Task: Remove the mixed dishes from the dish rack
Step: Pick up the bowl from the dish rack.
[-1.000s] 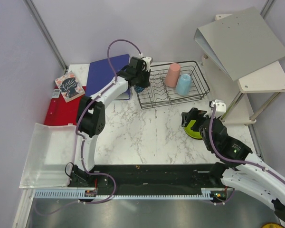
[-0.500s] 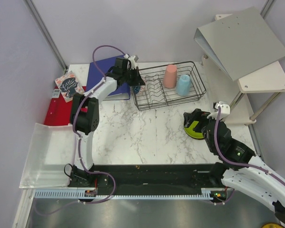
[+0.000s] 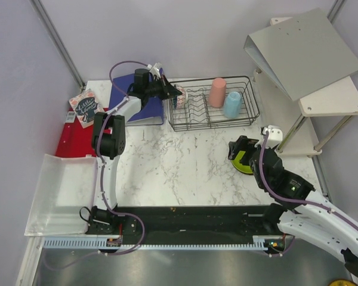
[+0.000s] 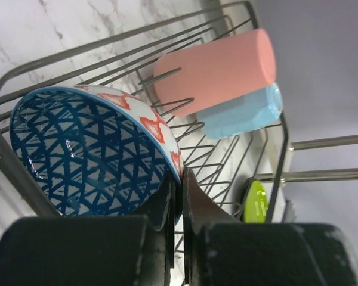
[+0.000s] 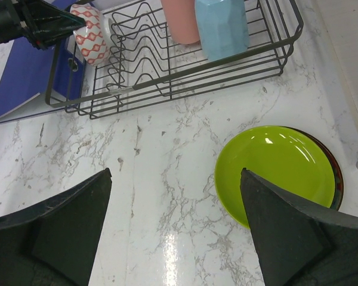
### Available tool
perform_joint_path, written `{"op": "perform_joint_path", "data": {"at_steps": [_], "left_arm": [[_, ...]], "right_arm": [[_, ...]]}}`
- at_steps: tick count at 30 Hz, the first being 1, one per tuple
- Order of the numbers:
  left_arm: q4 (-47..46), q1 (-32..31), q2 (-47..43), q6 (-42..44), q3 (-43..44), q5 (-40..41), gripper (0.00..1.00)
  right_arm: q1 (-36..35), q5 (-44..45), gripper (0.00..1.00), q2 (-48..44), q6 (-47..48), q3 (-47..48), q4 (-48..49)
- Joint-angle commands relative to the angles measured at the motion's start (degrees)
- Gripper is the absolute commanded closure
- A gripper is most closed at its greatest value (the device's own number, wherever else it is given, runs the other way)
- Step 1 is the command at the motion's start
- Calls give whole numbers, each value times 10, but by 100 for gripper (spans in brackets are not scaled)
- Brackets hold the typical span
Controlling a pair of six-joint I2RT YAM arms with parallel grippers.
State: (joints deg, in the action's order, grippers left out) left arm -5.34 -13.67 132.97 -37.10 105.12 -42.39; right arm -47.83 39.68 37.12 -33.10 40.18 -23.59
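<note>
At the left end of the rack (image 3: 197, 110), the left hand (image 4: 180, 185) pinches the blue bowl (image 4: 89, 155) by its rim, likely to lift it out; the right hand (image 5: 173, 176) hovers open near the rack.

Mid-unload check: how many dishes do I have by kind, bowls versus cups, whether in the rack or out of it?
Bowls: 3 (small blue patterned bowl, lime-green bowl, dark bowl under the green one)
Cups: 2 (pink cup, light blue cup)
Total: 5
</note>
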Motion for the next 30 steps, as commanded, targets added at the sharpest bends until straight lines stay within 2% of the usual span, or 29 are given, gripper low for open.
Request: {"op": "perform_joint_path", "data": {"at_steps": [1,6,13,17,21,22,25,26,28,29,30], "left_arm": [[-121,12,22,-98,61,-88,98],[-184,16,6,-136,49,-131,98],[-195,20,-60,-137,13,-161,98],[-202,20,-164,-131,-46,-176,98],[-210,-7,-279,-98,-154,-176,98],[-202,-16,-307,-79,-171,-175,98],[-84,-58,-402,45,-207,-144,98],[21,-93,-423,140,-212,-97,98],[135,-148,-488,250,-227,-10,98],[179,-181,-508,351,-235,44,98],[243,-252,-532,392,-259,158,98]], "right_arm": [[0,18,4,7,10,9,4],[0,17,4,8,8,9,7],[0,8,4,-2,5,5,7],[0,12,4,-17,3,2,7],[0,7,4,-31,4,10,8],[0,4,4,-34,4,12,7],[-1,5,4,-41,13,26,1],[0,8,4,-42,15,31,-2],[0,14,4,-41,19,54,-14],[0,15,4,-39,19,62,-18],[-1,15,4,-30,21,81,-22]]}}
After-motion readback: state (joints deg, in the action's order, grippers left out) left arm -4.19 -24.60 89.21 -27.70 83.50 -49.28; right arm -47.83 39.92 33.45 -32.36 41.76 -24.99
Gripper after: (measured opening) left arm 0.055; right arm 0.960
